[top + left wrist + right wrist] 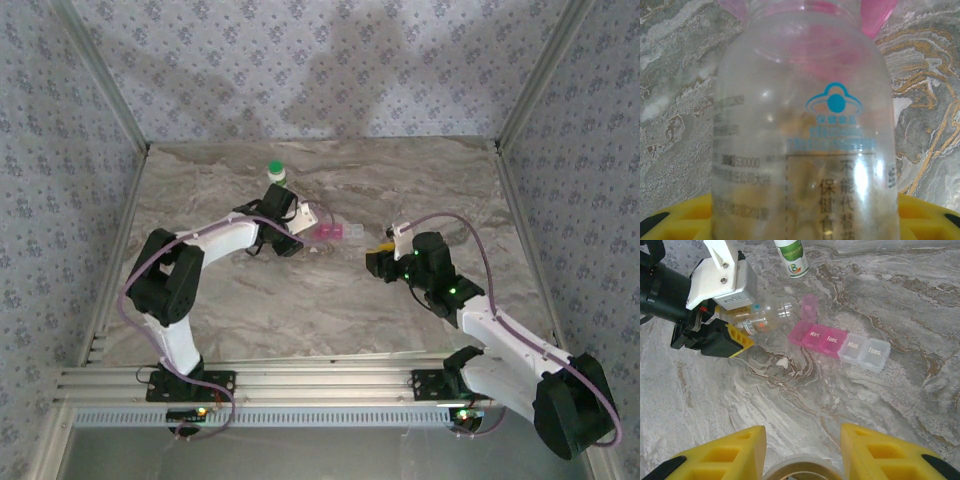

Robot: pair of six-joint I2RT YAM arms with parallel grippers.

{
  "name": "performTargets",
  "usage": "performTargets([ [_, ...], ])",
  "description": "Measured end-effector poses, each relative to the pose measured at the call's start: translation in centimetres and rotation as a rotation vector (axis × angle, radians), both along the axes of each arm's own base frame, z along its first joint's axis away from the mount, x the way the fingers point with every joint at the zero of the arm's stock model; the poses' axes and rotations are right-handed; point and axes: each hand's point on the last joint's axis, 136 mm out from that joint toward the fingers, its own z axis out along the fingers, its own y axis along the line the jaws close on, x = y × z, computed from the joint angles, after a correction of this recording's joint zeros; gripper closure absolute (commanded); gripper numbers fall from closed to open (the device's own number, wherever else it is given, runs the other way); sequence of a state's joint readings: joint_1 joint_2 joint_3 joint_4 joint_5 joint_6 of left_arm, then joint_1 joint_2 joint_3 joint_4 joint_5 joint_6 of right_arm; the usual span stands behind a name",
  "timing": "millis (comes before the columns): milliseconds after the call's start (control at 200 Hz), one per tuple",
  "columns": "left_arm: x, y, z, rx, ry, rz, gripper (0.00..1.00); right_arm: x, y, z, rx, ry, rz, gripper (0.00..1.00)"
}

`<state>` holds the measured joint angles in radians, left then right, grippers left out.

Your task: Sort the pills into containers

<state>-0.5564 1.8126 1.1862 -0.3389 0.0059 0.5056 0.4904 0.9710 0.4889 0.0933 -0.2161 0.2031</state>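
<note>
Marble tabletop (320, 300) between floral-papered walls: my left gripper (740, 325) is clamped on a clear pill bottle (800, 150) lying sideways, its mouth just beside the pink end of the weekday pill case (840, 342). Behind stands the white green-capped bottle (276, 175). My right gripper (802, 440), partly open, pinches a small amber-tinted round piece (802, 470).

Left claw (303, 222) clamped, elbow folded; right claw (802, 452) clamped, arm stretched forward-left.

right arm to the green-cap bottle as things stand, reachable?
Probably not cleanly. The green-cap bottle stands just beyond the left fingers, whose clear bottle and wrist crowd the straight line to it, and the right fingers are shut on a round amber-rimmed thing.
</note>
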Motion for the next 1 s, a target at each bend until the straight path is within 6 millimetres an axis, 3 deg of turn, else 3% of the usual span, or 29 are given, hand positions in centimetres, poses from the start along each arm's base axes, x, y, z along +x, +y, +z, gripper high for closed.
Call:
performTargets([
  [640, 1.2, 0.3, 0.1, 0.124, 0.019, -0.06, 1.0, -0.4, 0.4, -0.5, 0.011, 0.032, 0.023, 1.0],
  [999, 1.0, 0.2, -0.4, 0.175, 0.036, -0.09, 1.0, -0.4, 0.6, -1.2, 0.01, 0.059, 0.029, 1.0],
])
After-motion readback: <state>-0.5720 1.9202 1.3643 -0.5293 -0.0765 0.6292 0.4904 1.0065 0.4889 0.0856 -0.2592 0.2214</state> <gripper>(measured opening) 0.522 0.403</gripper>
